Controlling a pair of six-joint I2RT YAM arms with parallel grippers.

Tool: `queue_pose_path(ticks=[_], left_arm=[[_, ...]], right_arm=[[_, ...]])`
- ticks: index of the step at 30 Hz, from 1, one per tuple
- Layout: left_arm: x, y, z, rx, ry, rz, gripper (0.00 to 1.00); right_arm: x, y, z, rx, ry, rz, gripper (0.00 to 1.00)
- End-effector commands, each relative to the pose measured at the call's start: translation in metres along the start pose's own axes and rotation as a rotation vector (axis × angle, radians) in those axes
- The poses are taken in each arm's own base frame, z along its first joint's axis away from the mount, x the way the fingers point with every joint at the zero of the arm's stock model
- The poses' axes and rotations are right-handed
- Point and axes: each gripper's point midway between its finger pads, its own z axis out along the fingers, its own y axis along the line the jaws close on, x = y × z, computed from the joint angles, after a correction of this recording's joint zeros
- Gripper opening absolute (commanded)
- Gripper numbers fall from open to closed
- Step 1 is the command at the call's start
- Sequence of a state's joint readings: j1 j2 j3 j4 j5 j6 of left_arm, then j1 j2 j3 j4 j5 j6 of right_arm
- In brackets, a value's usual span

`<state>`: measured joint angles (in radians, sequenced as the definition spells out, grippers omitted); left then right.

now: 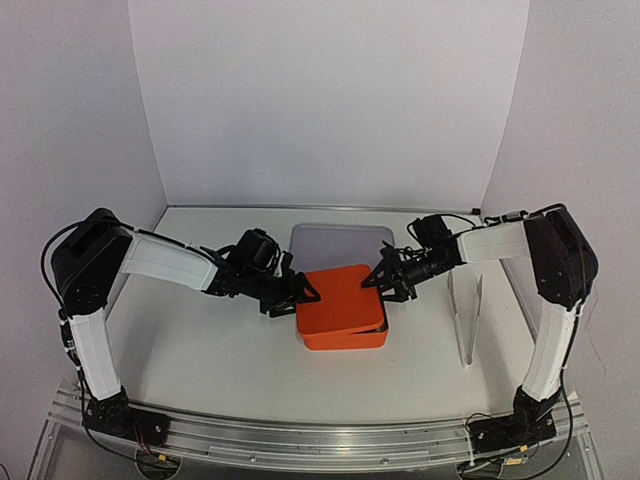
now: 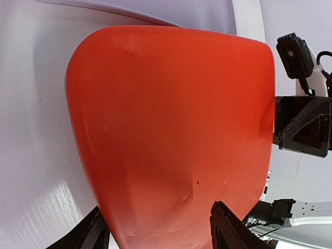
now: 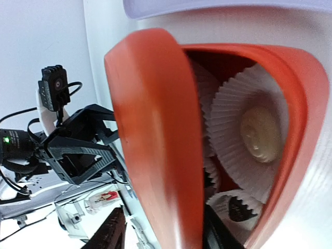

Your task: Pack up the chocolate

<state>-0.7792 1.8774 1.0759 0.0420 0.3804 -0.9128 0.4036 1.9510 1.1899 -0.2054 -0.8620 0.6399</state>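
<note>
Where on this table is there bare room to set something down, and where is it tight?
Bare table lies near-left, bordered by the left arm, the orange box and the near edge; a narrower patch sits between box and clear stand. Crowded: left gripper and right gripper flank the box, and a translucent tray lies right behind it.

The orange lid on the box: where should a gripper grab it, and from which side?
Probably by its thin right rim, coming in level from the right. The orange lid is broad and flat on top, with nothing to pinch, but its right edge stands lifted off the orange box, leaving a lip to pinch.
</note>
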Motion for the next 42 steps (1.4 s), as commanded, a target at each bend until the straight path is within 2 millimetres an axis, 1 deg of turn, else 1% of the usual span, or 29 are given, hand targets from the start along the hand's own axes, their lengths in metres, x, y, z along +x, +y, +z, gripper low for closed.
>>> queue_pose_path(ticks=[1,3,6,10,13,16,23,26,28,31,33,35,38,42], left_arm=[[-0.006,-0.007,0.003,-0.010,-0.010,0.037,0.64],[-0.006,-0.007,0.004,-0.014,-0.013,0.041,0.64],[-0.008,-0.008,0.004,-0.017,-0.020,0.049,0.64],[-0.009,-0.008,0.008,-0.017,-0.016,0.052,0.64],[-0.008,-0.013,0.011,-0.006,-0.008,0.061,0.64],[-0.007,-0.016,0.013,-0.010,0.003,0.067,0.64],[-0.009,-0.026,0.011,0.008,0.001,0.081,0.65],[-0.010,-0.028,0.011,0.010,-0.001,0.084,0.66],[-0.010,-0.028,0.012,0.003,0.000,0.084,0.67],[-0.012,-0.028,0.011,-0.014,-0.005,0.084,0.69],[-0.015,-0.028,0.011,-0.031,-0.013,0.083,0.71],[-0.015,-0.027,0.013,-0.058,-0.012,0.085,0.73],[-0.015,-0.029,0.017,-0.087,-0.004,0.094,0.74],[-0.013,-0.026,0.025,-0.124,0.016,0.095,0.74]], right_arm=[[-0.004,0.000,-0.020,0.048,-0.069,-0.012,0.50],[-0.004,-0.005,-0.023,0.078,-0.082,-0.006,0.55],[-0.002,-0.010,-0.030,0.148,-0.088,-0.009,0.56],[-0.004,-0.011,-0.041,0.230,-0.123,-0.022,0.58],[-0.006,-0.013,-0.048,0.274,-0.147,-0.019,0.59],[-0.005,-0.009,-0.054,0.287,-0.161,-0.029,0.60],[0.003,0.011,-0.062,0.238,-0.165,-0.063,0.68],[0.003,0.015,-0.066,0.234,-0.174,-0.073,0.70],[0.003,0.010,-0.067,0.262,-0.185,-0.068,0.70],[0.003,-0.008,-0.066,0.322,-0.184,-0.065,0.70],[0.005,-0.021,-0.062,0.351,-0.167,-0.051,0.70],[0.007,-0.027,-0.056,0.348,-0.138,-0.034,0.70],[0.009,-0.033,-0.048,0.339,-0.106,-0.020,0.70],[0.011,-0.033,-0.042,0.310,-0.075,-0.011,0.70]])
